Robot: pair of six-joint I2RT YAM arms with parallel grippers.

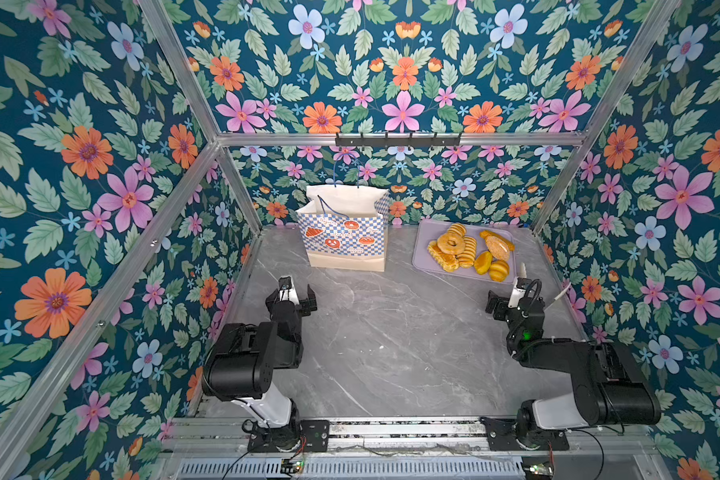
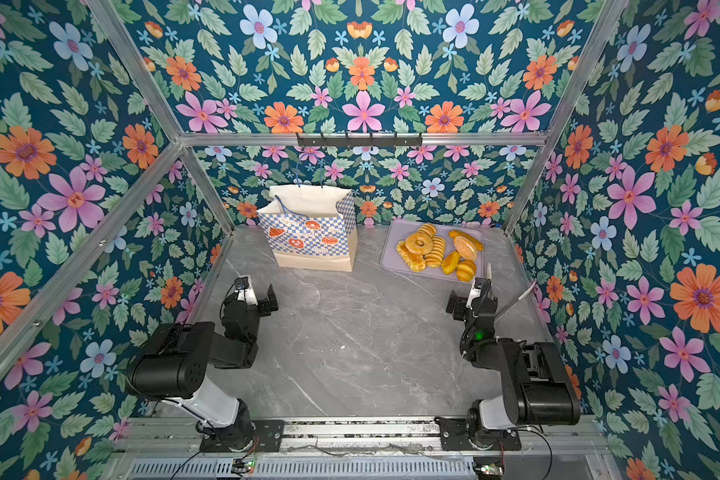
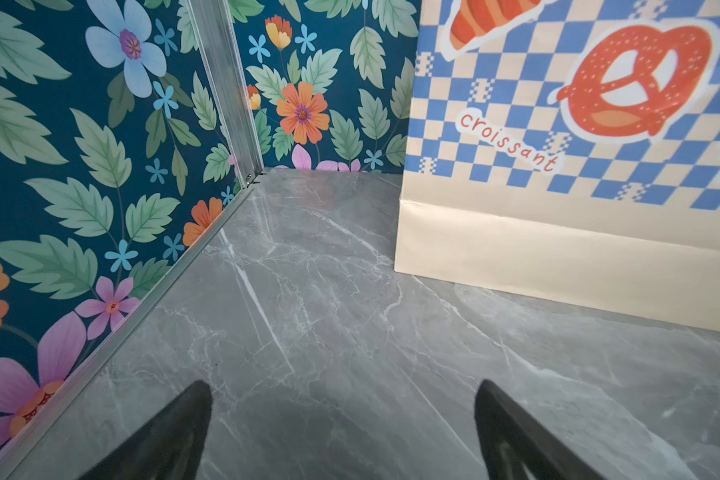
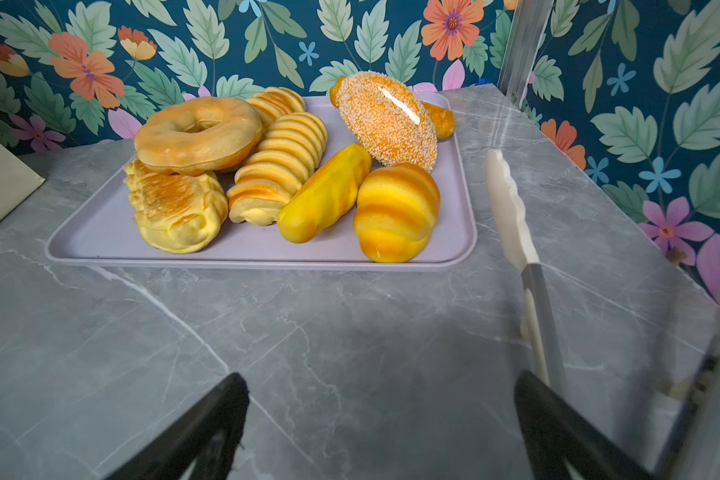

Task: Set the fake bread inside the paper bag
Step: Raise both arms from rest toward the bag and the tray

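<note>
Currently the fake bread (image 1: 468,251) sits heaped on a lilac tray (image 4: 100,232) at the far right of the table (image 1: 391,332), apart from the paper bag (image 1: 345,237) standing upright and open-topped to its left. Left gripper (image 3: 343,390) gapes wide and empty before the bag; right gripper (image 4: 381,382) likewise spread, facing the tray, white-tipped tongs (image 4: 509,208) just beside it
</note>
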